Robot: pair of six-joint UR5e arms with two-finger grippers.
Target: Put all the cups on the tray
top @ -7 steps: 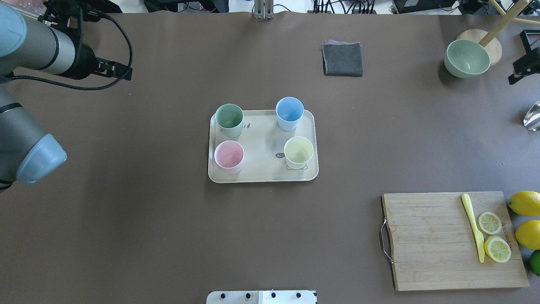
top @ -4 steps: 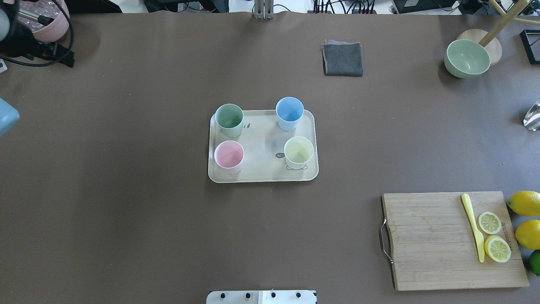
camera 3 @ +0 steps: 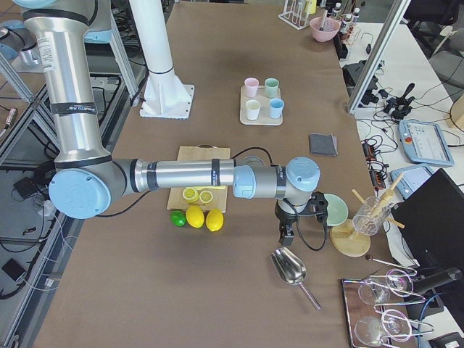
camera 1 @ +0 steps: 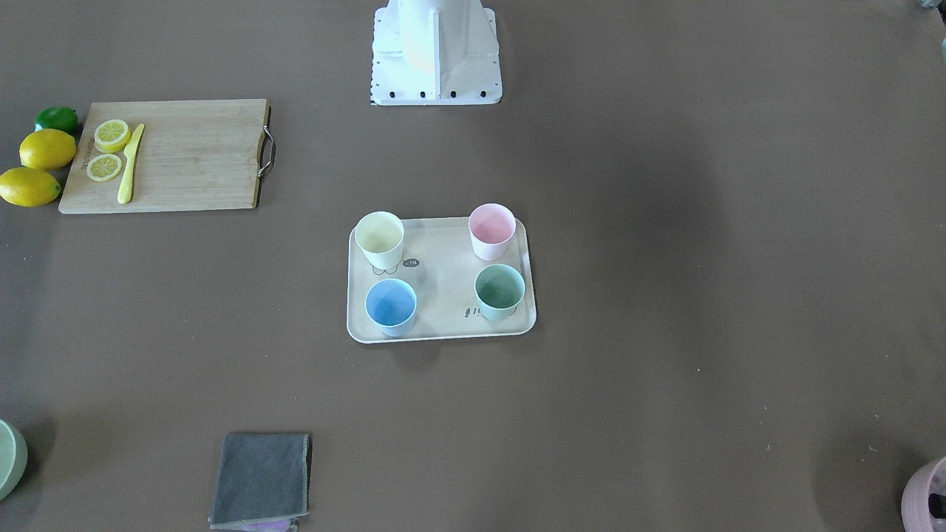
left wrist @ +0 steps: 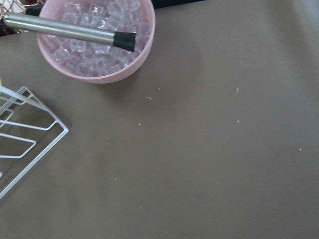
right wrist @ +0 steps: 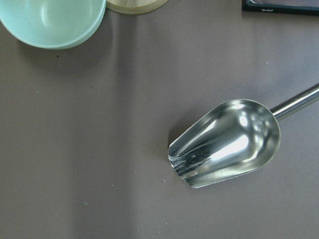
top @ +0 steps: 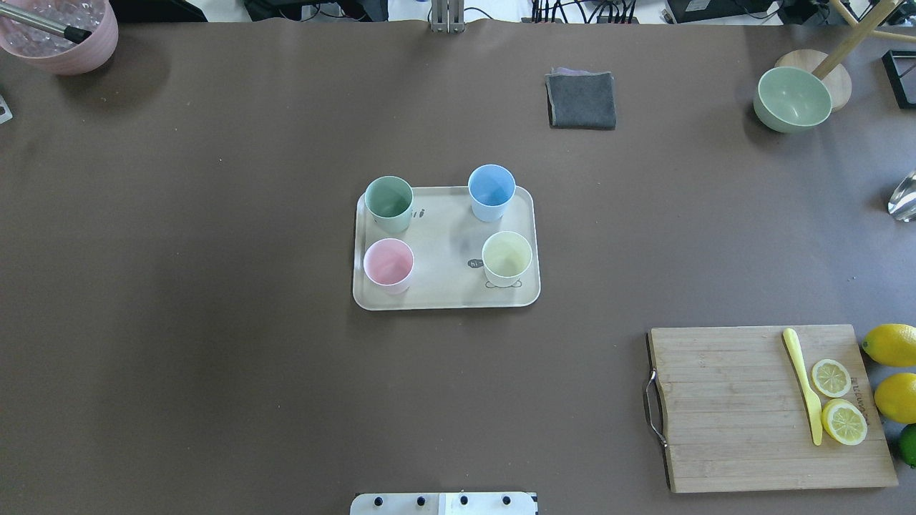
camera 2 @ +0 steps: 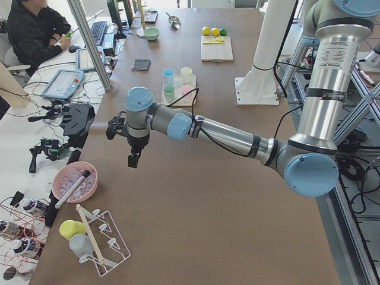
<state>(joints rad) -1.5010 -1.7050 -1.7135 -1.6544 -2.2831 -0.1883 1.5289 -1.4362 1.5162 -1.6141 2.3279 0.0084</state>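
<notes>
The cream tray (top: 445,290) lies at the table's middle. On it stand four cups upright: mint green (top: 388,202) far left, light blue (top: 491,192) far right, pink (top: 388,265) near left, yellow (top: 507,258) near right. The front-facing view shows the same tray (camera 1: 443,325) with all four cups on it. No gripper shows in the overhead view. The left gripper (camera 2: 135,159) hangs over the table's left end, near the pink ice pot. The right gripper (camera 3: 284,235) hangs over the right end, above a metal scoop. I cannot tell whether either is open or shut.
A wooden cutting board (top: 723,408) with a yellow knife and lemon slices lies near right, whole lemons beside it. A grey cloth (top: 581,100) and a pale green bowl (top: 791,99) are at the far side. A pink ice pot (top: 61,32) stands far left; a steel scoop (right wrist: 227,142) far right.
The left arm has drawn back out of the overhead view to the left, uncovering the pink pot. The right gripper has left the right edge. Tray and cups have not moved.
</notes>
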